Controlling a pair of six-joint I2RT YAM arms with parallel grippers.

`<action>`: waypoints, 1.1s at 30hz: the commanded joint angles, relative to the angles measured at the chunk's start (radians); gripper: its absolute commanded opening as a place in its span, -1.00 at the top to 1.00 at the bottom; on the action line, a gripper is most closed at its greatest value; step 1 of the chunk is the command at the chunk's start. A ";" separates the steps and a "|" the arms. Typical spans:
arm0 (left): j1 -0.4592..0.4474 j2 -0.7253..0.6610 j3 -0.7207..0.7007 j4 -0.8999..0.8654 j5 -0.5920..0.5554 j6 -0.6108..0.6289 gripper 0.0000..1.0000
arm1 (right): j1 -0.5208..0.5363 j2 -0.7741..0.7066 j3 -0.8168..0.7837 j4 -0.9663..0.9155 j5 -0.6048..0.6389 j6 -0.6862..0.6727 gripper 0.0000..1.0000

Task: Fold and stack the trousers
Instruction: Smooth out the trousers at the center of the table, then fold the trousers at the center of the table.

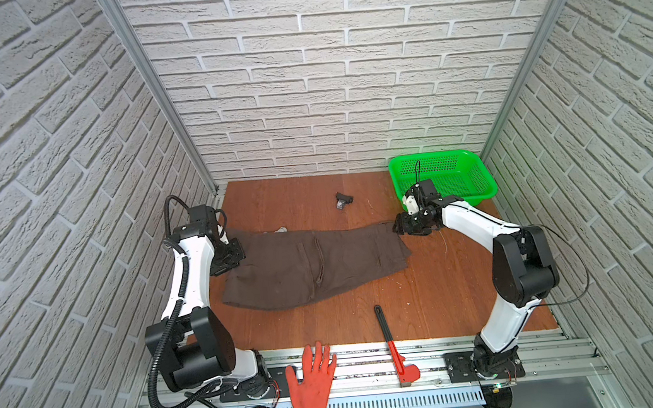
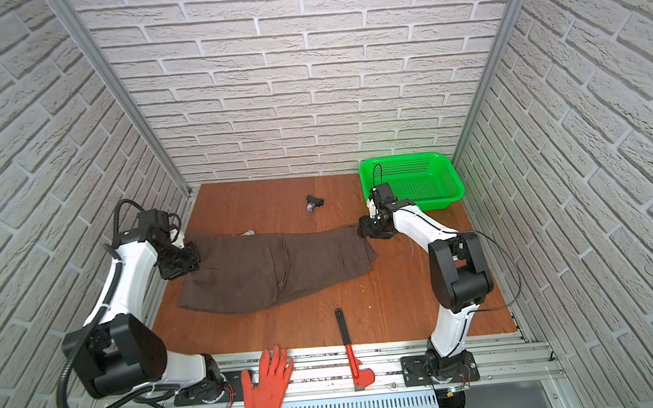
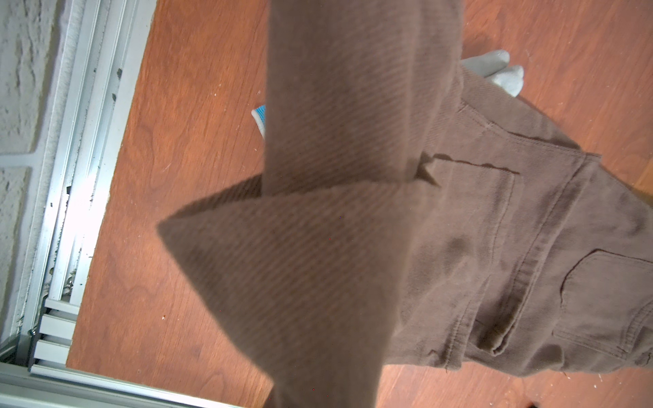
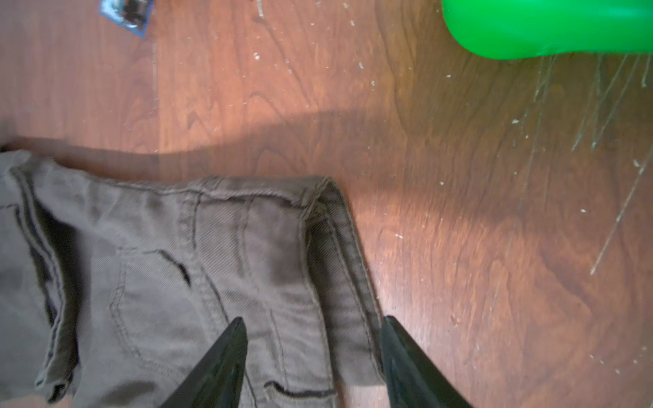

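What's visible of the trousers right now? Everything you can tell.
The trousers are dark brown twill-looking cloth with stitched seams and pockets, lying mostly flat across the wooden table. The left gripper, shut, appears to hold one end lifted. The right gripper stands open over the waistband end, not gripping. A grey glove pokes out from under the far edge.

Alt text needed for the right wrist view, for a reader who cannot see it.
Two black jaws stand apart over the waistband end of the brown trousers, which lie on a scratched wooden table. A green basket shows at one corner and a small blurred blue item at another.
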State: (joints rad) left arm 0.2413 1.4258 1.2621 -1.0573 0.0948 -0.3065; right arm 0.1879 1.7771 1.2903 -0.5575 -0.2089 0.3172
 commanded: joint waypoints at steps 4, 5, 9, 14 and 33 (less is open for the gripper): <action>0.012 -0.038 0.009 -0.017 -0.003 0.013 1.00 | 0.008 0.048 -0.005 0.041 -0.086 -0.072 -0.30; 0.012 -0.037 0.011 -0.018 -0.003 0.013 1.00 | 0.013 0.066 0.006 0.038 -0.091 -0.076 -0.31; 0.012 -0.042 0.019 -0.025 0.007 0.012 1.00 | 0.024 0.139 0.059 0.015 -0.086 -0.080 -0.33; 0.009 -0.064 0.031 -0.035 0.039 0.009 1.00 | 0.025 0.194 0.056 -0.011 -0.055 -0.074 -0.34; -0.477 -0.106 0.036 0.097 0.153 -0.237 1.00 | 0.050 0.145 -0.144 -0.003 0.001 0.084 0.54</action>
State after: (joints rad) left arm -0.1715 1.3289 1.3186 -1.0615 0.1890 -0.4572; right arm 0.2222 1.9247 1.2232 -0.4652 -0.2222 0.3553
